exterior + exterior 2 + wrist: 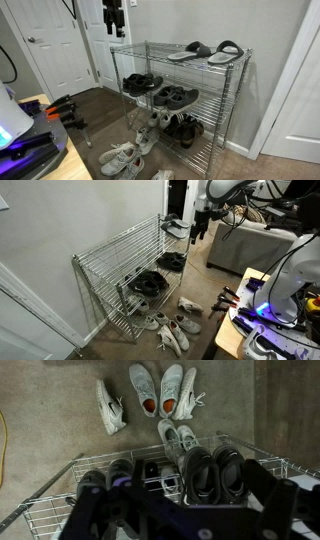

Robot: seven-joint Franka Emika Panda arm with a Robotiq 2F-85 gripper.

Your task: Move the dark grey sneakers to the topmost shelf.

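Right, arm is high; the gripper (113, 30) hangs above the rack, off at about ten o'clock from the topmost shelf (140, 48) in an exterior view; fingers (117, 30) point straight down, spread apart and gripping nothing, and the wrist view backs that up, with their dark shapes wide at the bottom edge and no shoe between them.

The dark grey sneakers (175, 97) sit side by side on the second tier, directly under the flat grey slippers (205, 50); the black lace-up pair (140, 83) is just beside them at nine o'clock on the same tier. From the far side I read the grey pair here (172, 260), beneath the slippers (175, 225). In the wrist view I see two dark pairs through the mesh, but I cannot tell which is which; white trainers (160, 390) lie on the floor at twelve o'clock.

Nothing lifted yet, I judge; the height is likely there to clear the rack's posts before I drop in. The wire shelf overhead blocks a straight descent, so I expect to come in from the open front. The slippers fill the three o'clock half of the top mesh, so the bare nine o'clock half looks like the landing spot.
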